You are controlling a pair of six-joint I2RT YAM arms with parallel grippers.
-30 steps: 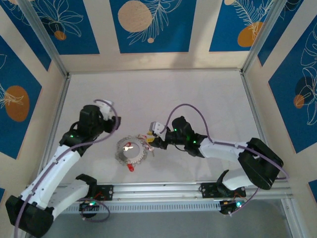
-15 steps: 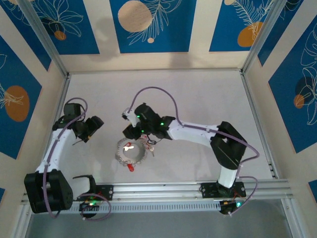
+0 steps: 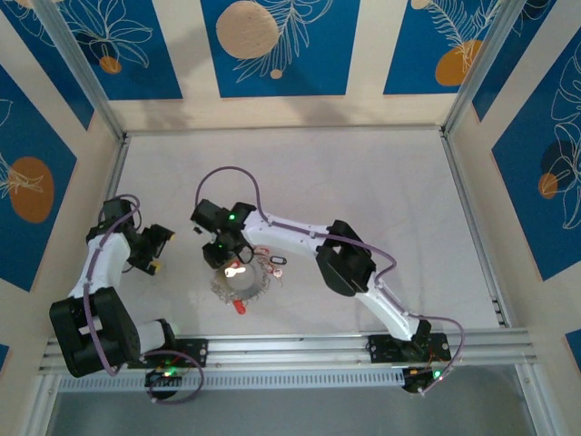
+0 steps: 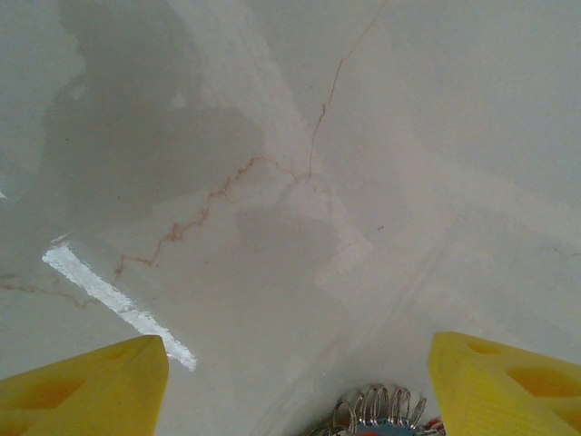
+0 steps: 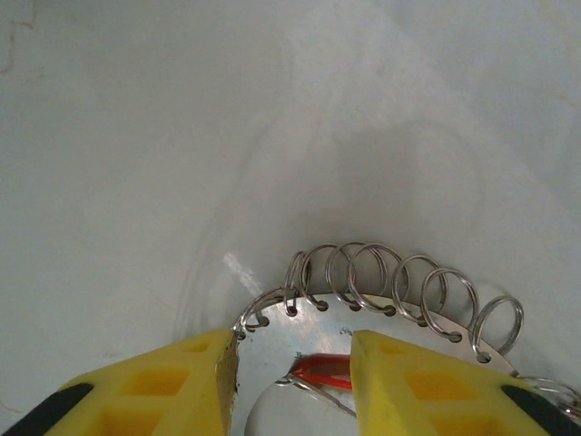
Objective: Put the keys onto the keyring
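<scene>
The keyring (image 3: 218, 287), a grey toothed ring, lies on the table near the front. One red-headed key (image 3: 241, 308) lies at its near rim, and more keys (image 3: 272, 263) lie at its right. My right gripper (image 3: 225, 258) hangs over the ring's far-left rim. In the right wrist view its jaws (image 5: 292, 343) stand open a little above the ring plate (image 5: 300, 320), whose edge is lined with wire loops (image 5: 390, 272). A red key head (image 5: 320, 371) lies against the right finger. My left gripper (image 3: 152, 250) is wide open (image 4: 298, 350) over bare table, left of the ring.
A metal frame rail (image 3: 107, 195) and the patterned wall close in beside the left arm. The right arm's links (image 3: 340, 254) stretch across the table behind the ring. A small cluster of wire loops (image 4: 381, 409) shows at the bottom edge of the left wrist view.
The right arm swept left across the ring, from its right side to its far-left rim, and its jaws widened a little. The left arm drew back left toward the wall and opened further.
</scene>
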